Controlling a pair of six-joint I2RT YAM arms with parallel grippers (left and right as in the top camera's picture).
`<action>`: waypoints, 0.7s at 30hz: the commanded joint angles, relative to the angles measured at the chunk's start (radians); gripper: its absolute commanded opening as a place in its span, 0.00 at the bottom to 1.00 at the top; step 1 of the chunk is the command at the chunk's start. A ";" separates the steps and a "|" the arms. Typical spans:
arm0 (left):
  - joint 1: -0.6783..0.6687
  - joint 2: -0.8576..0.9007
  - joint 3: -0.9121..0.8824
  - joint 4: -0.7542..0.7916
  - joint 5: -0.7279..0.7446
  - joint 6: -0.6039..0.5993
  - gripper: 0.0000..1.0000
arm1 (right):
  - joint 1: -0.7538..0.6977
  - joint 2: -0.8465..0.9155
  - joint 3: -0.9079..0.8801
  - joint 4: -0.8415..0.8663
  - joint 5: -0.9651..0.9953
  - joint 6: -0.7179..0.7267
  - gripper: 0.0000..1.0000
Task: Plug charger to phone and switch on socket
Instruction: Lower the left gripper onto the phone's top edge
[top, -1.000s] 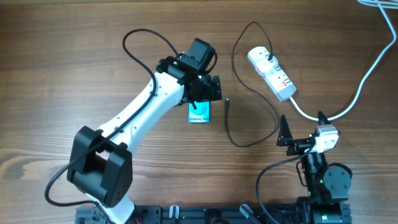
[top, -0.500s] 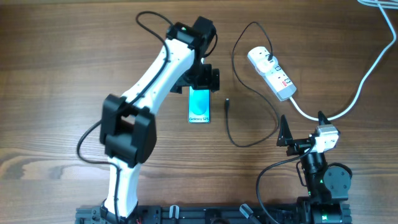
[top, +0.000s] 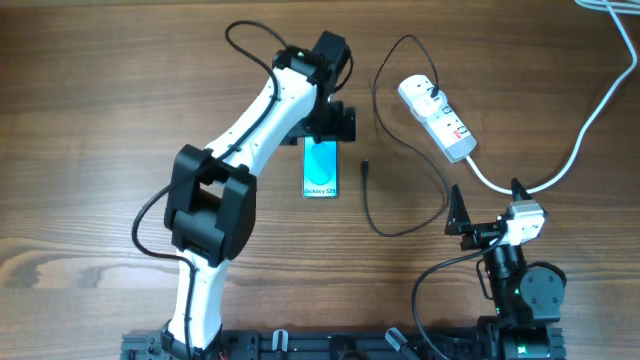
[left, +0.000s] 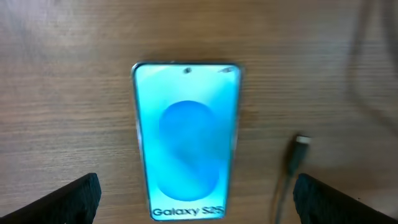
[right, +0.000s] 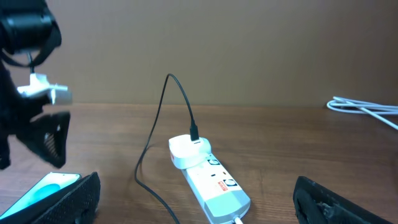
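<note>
Left gripper (left: 198, 196) is spread wide. In the wrist view both fingertips sit at the bottom corners with the phone (top: 320, 170) between them, neither touching it. Overhead puts the gripper over the phone's far end; I can't tell its height.

The phone lies flat on the table (top: 100, 100), screen up and lit cyan, with the "Galaxy S25" text at the near end.

The charger (top: 366, 168) tip lies just right of the phone, apart from it, unplugged. Its cable loops on the table and runs to a white adapter (top: 422, 92) seated in the far end of the socket (top: 445, 125).

The socket lies diagonally, far right. I can't read its switch state. Its white cord (top: 590, 110) runs off to the right.

Right gripper (top: 487, 200) is wide open, holding nothing, near its base and well apart from the phone.
</note>
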 joint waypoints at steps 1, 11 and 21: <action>-0.005 -0.003 -0.084 0.039 -0.048 -0.029 1.00 | -0.005 -0.003 -0.001 0.003 0.014 0.005 0.99; -0.077 -0.003 -0.133 0.114 -0.057 -0.003 1.00 | -0.005 -0.003 -0.001 0.003 0.014 0.005 1.00; -0.051 -0.001 -0.135 0.083 -0.159 -0.079 1.00 | -0.005 -0.003 -0.001 0.003 0.014 0.005 1.00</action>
